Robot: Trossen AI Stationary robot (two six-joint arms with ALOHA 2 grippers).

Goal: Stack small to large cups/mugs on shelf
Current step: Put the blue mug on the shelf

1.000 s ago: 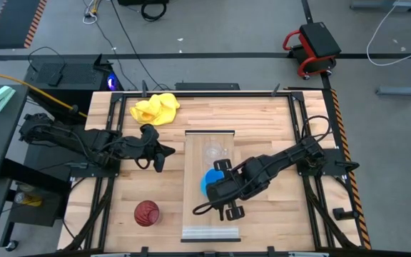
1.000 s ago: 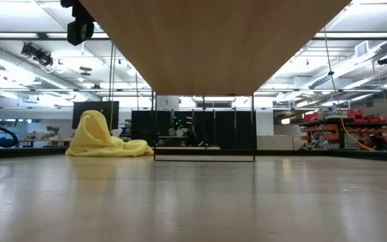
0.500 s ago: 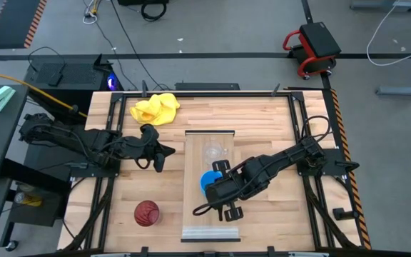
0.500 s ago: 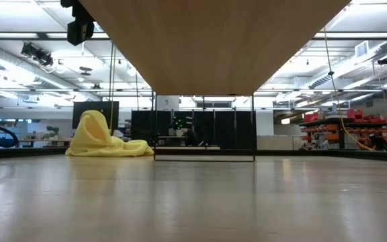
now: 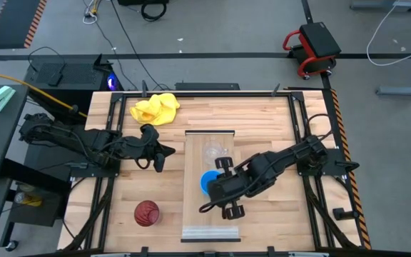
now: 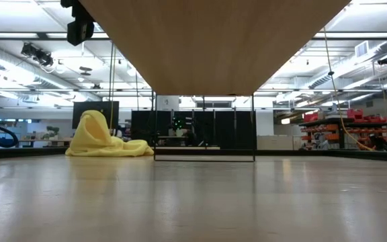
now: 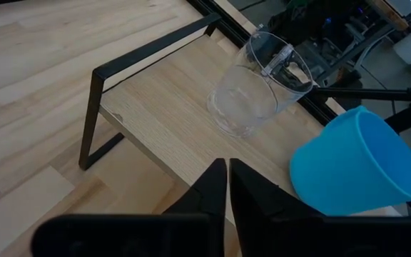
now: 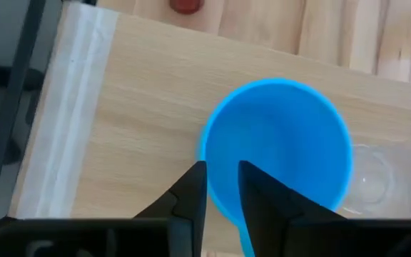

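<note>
The shelf (image 5: 209,214) is a long light-wood plank raised on a black frame (image 7: 91,107). Its underside fills the top of the low view (image 6: 213,40). The clear glass mug (image 5: 212,152) (image 7: 252,93) stands on the shelf near its far end. The blue mug (image 5: 206,181) (image 7: 355,168) is beside it, under my right gripper (image 8: 220,175) (image 5: 216,187). The dark red ribbed cup (image 5: 146,213) stands on the tabletop, left of the shelf's near end. My left gripper (image 5: 160,158) (image 7: 227,171) is shut and hovers left of the shelf. My right gripper is part open at the blue mug's rim (image 8: 216,193). One finger (image 8: 259,193) is inside the mug and the other (image 8: 191,187) is outside its wall. The fingers come from above, slanting in from the table's right. The mug's mouth faces up. Its base rests on the shelf.
A crumpled yellow cloth (image 5: 155,108) (image 6: 103,138) lies near the table's far left corner. Black frame rails (image 5: 298,121) run along the table's edges. Bare shelf surface (image 5: 205,221) lies toward the near end.
My right arm has shifted a little and its gripper has opened at the blue mug, which stays at about the same spot on the shelf.
</note>
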